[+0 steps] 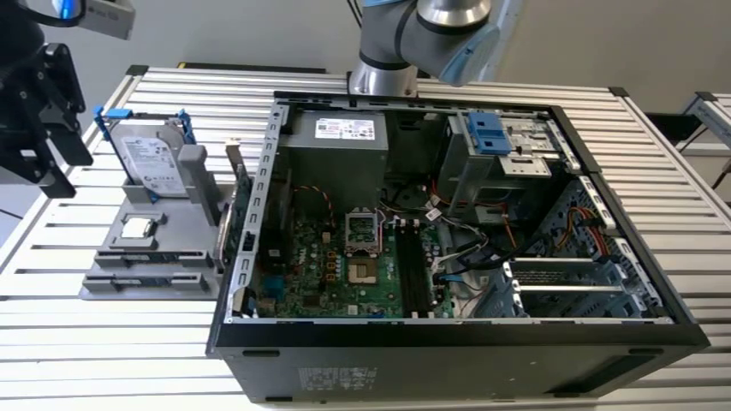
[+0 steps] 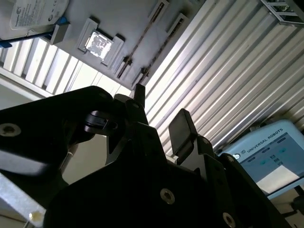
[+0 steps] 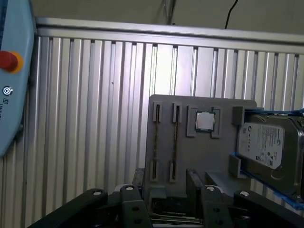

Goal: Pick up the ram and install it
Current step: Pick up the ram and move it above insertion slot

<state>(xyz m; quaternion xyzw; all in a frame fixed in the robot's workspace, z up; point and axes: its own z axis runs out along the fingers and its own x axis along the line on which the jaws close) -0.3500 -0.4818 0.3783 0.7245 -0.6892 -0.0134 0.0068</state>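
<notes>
Nothing is gripped yet: the end effector (image 3: 166, 185) hangs spread and empty above the gray holder (image 3: 199, 156) on the worktop (image 3: 95, 118), where the ram (image 3: 175, 140) seems to stand on edge in its slot, presumably so it can be pinched by its flat sides.

Arm (image 1: 440, 30): silver-grey rounded joints, light blue cap (image 1: 474, 51). Gripper (image 2: 159, 114): matte black, angular blocky housing, flat-ended fingers (image 2: 179, 128), small silver round-head screws (image 2: 164, 193) set in recesses.

The black pincer (image 2: 159, 110) stands open (its two fingers (image 2: 180, 130) spread well apart).
</notes>
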